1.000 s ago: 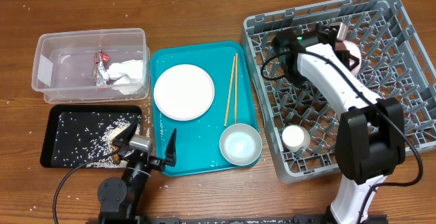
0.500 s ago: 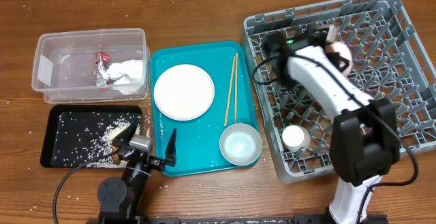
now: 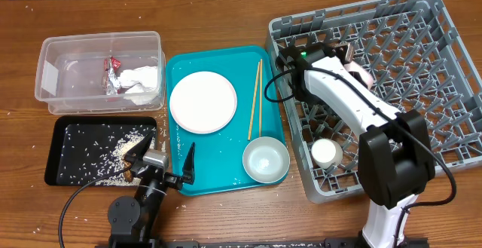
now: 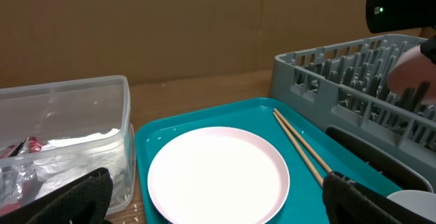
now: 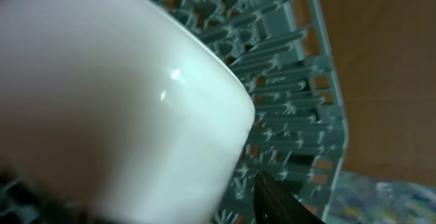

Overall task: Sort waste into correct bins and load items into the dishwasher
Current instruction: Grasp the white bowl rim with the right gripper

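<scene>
My right gripper [image 3: 352,58] is over the back left of the grey dish rack [image 3: 433,90] and is shut on a pale pink bowl [image 3: 363,73]. That bowl fills the right wrist view [image 5: 116,94], with one dark finger [image 5: 289,203] beside it. A small white cup [image 3: 326,152] stands in the rack's front left. The white plate [image 3: 203,102], the chopsticks [image 3: 254,99] and a pale grey bowl [image 3: 266,160] lie on the teal tray [image 3: 226,180]. My left gripper [image 3: 163,166] rests open and empty at the tray's front left corner, facing the plate [image 4: 218,173].
The clear tub [image 3: 60,59] at back left holds the red wrapper [image 3: 114,73] and the white tissue [image 3: 143,80]. The black tray [image 3: 75,154] in front of it holds brownish scraps and rice grains [image 3: 128,148]. Loose grains lie on the wooden table.
My right arm has swung left across the back of the rack, and the pale pink bowl has moved left with it. The left arm has not moved.
</scene>
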